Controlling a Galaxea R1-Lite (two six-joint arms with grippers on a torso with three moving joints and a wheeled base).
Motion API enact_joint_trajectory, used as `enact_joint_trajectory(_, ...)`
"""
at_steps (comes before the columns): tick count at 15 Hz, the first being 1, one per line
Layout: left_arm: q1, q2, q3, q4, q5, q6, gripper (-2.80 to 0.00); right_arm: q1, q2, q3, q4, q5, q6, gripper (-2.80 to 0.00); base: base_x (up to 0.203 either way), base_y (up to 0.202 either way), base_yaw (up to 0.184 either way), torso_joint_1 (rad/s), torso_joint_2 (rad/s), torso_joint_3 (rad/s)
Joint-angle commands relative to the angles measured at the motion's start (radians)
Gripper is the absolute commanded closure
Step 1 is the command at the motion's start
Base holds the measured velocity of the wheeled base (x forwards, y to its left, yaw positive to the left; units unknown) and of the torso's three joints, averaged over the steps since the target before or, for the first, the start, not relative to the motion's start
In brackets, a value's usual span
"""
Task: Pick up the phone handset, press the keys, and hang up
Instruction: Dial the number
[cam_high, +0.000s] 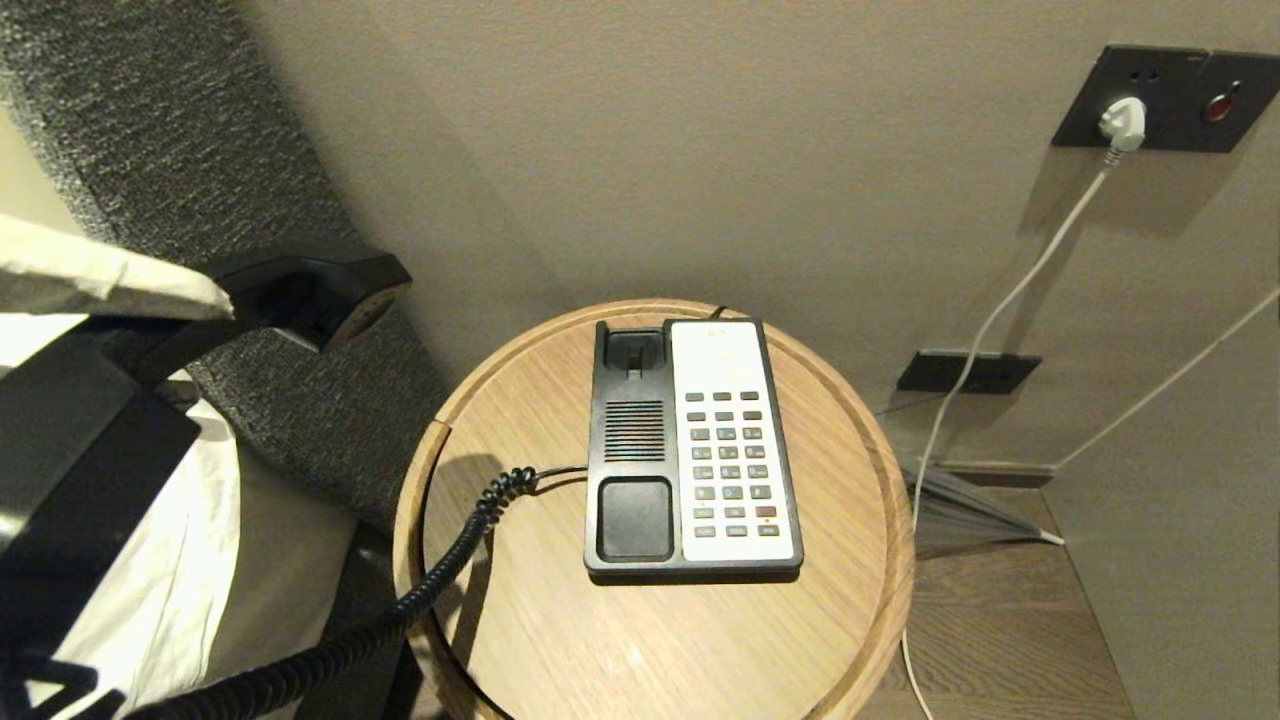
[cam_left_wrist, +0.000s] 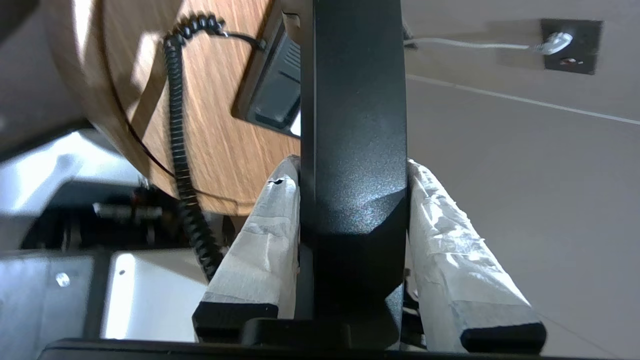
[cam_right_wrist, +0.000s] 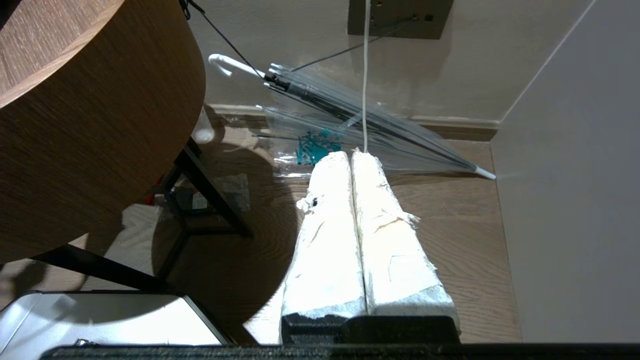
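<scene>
Left gripper (cam_left_wrist: 352, 170) holding the phone handset (cam_left_wrist: 352, 150) in the air off the left edge of the round wooden surface (cam_high: 640, 640); its two taped fingers (cam_left_wrist: 260, 240) pinch the bar from either side, near one thickened end. In the head view the handset (cam_high: 320, 285) hangs in front of the grey upholstered headboard (cam_high: 200, 180), well apart from the phone base (cam_high: 690, 450). The coiled cord (cam_high: 440, 570) runs from the left side of the base, crosses the raised rim of the surface and drops over its left edge toward the arm. The base sits near the middle of the surface, cradle empty, keypad (cam_high: 730, 470) uncovered, with bare wood in front of it and to both sides. Behind it the wall stands close; a white plug (cam_high: 1123, 120) sits in the wall socket to the right. Right gripper (cam_right_wrist: 352, 165) hangs low beside the surface over the wooden floor (cam_right_wrist: 450, 240), fingers pressed together and holding nothing, with a folded clear umbrella (cam_right_wrist: 350, 125) lying along the skirting just beyond them
</scene>
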Motion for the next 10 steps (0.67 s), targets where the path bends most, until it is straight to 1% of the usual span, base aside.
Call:
enact_joint_trajectory(1, 0.044, -0.121, 0.122, -0.087, -0.001, 0.012, 0.00, 0.000, -0.008, 0.000, 0.000, 0.000, 0.001, 0.00, 0.000, 0.000, 0.000, 0.000, 0.00, 0.000)
enact_joint_trajectory(2, 0.069, -0.151, 0.189, -0.139, -0.003, 0.019, 0.00, 0.000, -0.008, 0.000, 0.000, 0.000, 0.000, 0.00, 0.000, 0.000, 0.000, 0.000, 0.00, 0.000)
enact_joint_trajectory(3, 0.109, -0.189, 0.251, -0.213, -0.006, 0.025, 0.00, 0.000, -0.008, 0.000, 0.000, 0.000, 0.000, 0.00, 0.000, 0.000, 0.000, 0.000, 0.00, 0.000)
enact_joint_trajectory(4, 0.159, -0.225, 0.299, -0.266, -0.022, 0.030, 0.00, 0.000, -0.008, 0.000, 0.000, 0.000, 0.000, 0.00, 0.000, 0.000, 0.000, 0.000, 0.00, 0.000)
enact_joint_trajectory(5, 0.183, -0.244, 0.322, -0.299, -0.042, 0.033, 0.00, 0.000, -0.008, 0.000, 0.000, 0.000, 0.000, 0.00, 0.000, 0.000, 0.000, 0.000, 0.00, 0.000)
enact_joint_trajectory(6, 0.231, -0.266, 0.349, -0.312, -0.086, 0.033, 0.00, 0.000, -0.008, 0.000, 0.000, 0.000, 0.000, 0.00, 0.000, 0.000, 0.000, 0.000, 0.00, 0.000)
enact_joint_trajectory(7, 0.267, -0.283, 0.364, -0.322, -0.154, 0.033, 0.00, 0.000, -0.008, 0.000, 0.000, 0.000, 0.000, 0.00, 0.000, 0.000, 0.000, 0.000, 0.00, 0.000)
enact_joint_trajectory(8, 0.276, -0.285, 0.364, -0.328, -0.184, 0.033, 0.00, 0.000, -0.008, 0.000, 0.000, 0.000, 0.000, 0.00, 0.000, 0.000, 0.000, 0.000, 0.00, 0.000)
enact_joint_trajectory(10, 0.282, -0.294, 0.371, -0.327, -0.190, 0.033, 0.00, 0.000, -0.008, 0.000, 0.000, 0.000, 0.000, 0.00, 0.000, 0.000, 0.000, 0.000, 0.00, 0.000)
